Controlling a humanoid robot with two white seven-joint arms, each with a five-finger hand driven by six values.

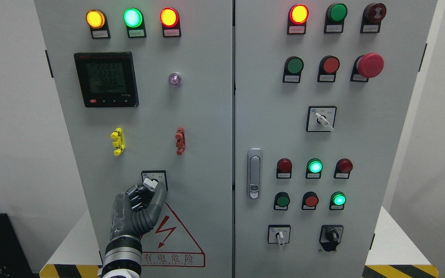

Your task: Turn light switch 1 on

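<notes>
Behind left hand (139,204) fingers (157,200), rotary switch (153,181) half hidden.

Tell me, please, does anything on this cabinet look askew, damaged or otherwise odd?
Nothing looks damaged. The only oddity is the white selector switch on the right door, whose handle points diagonally down-right, while the lower white selector points straight down.

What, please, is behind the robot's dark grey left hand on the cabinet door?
The dark grey left hand covers a square-plated rotary switch and part of the red warning triangle; the knob's position is hidden.
</notes>
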